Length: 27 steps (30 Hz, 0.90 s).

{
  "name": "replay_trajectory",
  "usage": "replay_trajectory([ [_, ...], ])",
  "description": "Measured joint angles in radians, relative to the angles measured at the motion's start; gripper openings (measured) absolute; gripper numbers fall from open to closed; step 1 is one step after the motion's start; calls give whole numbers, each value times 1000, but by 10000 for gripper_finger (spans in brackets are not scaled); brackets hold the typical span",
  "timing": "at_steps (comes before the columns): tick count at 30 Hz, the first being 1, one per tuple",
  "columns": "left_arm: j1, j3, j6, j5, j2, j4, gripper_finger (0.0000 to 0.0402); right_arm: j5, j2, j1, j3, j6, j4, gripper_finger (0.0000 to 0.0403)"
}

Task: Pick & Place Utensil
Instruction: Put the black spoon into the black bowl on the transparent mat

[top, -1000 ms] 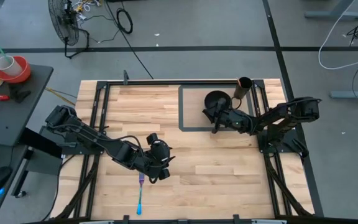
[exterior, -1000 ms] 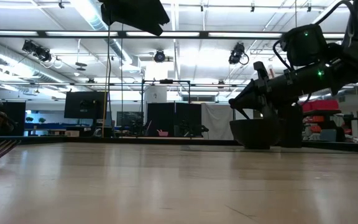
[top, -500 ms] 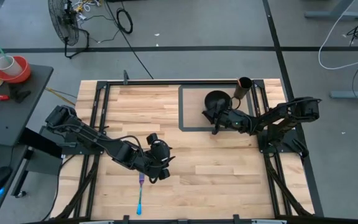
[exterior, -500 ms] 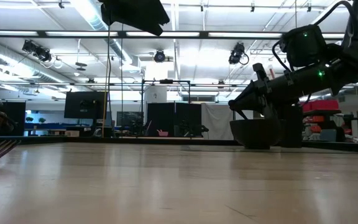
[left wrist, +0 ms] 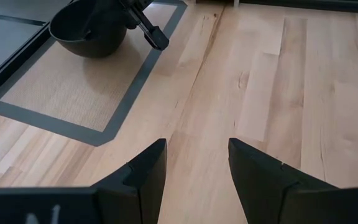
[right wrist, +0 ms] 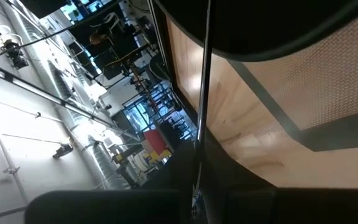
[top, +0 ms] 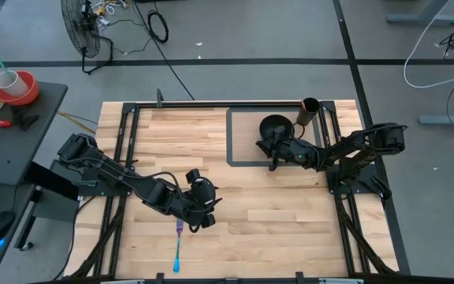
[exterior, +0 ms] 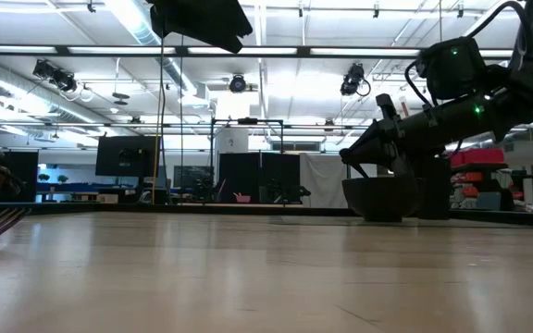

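Observation:
A black bowl (top: 273, 128) (left wrist: 89, 31) stands inside the grey-outlined mat (top: 231, 138) at the far right. My right gripper (top: 277, 151) (exterior: 359, 148) is at the bowl's near rim, shut on a dark slim utensil (left wrist: 156, 38). A purple-and-blue utensil (top: 178, 246) lies flat on the wood by the near edge. My left gripper (top: 202, 219) (left wrist: 197, 162) hangs open just beyond that utensil's far end and right of it, with nothing between its fingers. My right gripper pinches the dark utensil between its two shut fingers, coming nearly level from the table's right. In the right wrist view the utensil shows only as a thin line (right wrist: 201, 93) running out from the fingers. One end (top: 272, 164) is hidden at the bowl.
A brown cup (top: 309, 110) stands at the far right beside the bowl. Black frame rails (top: 124, 134) run along the table's sides. Bare wood (top: 290, 213) lies between the two arms and toward the near right.

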Motion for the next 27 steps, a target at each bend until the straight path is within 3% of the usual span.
replay_trajectory([
  [27,0,0,0,0,0,0,177,0,0,0,0,53,-21,25],
])
